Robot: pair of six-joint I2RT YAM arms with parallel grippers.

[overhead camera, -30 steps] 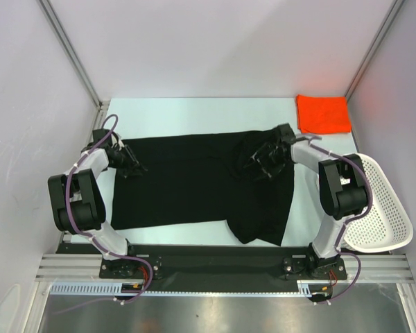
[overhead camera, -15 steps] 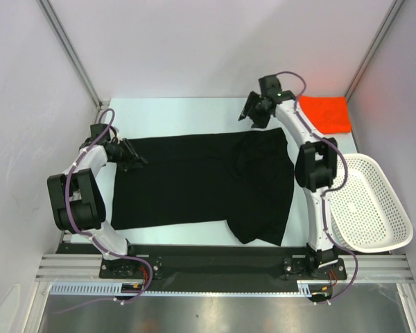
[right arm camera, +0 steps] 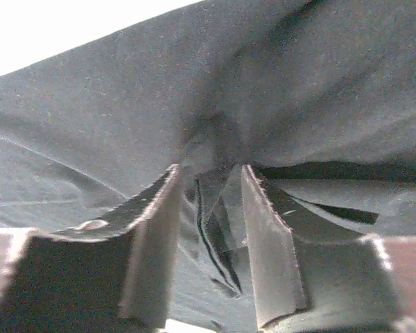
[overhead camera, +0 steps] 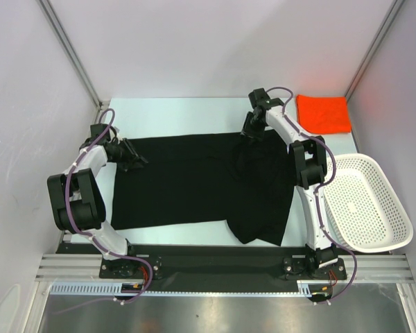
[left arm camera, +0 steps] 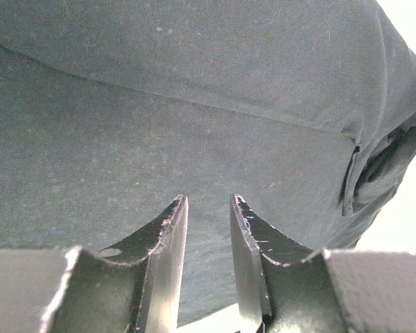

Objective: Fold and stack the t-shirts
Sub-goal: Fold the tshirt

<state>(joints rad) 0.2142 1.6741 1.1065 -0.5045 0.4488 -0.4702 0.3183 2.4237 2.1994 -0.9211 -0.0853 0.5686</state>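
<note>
The black t-shirt [overhead camera: 194,180] lies spread on the table, its right part folded over itself. My left gripper [overhead camera: 130,157] sits low at the shirt's left edge. In the left wrist view its fingers [left arm camera: 168,236] stand a narrow gap apart over flat black cloth [left arm camera: 194,104], with nothing bunched between them. My right gripper [overhead camera: 252,132] is at the shirt's far edge. In the right wrist view it [right arm camera: 209,182] is closing on a puckered bunch of black cloth [right arm camera: 215,149]. The orange-red t-shirt [overhead camera: 323,113] lies folded at the back right corner.
A white mesh basket [overhead camera: 371,208] stands at the right edge of the table, beside the right arm. A strip of bare pale table [overhead camera: 180,114] runs behind the black shirt. Grey walls close in the back and both sides.
The right arm swung from the bunched cloth mid-shirt out to the back of the table, then came back down to the shirt's far edge. The folded right part lies flatter. The left gripper barely moved.
</note>
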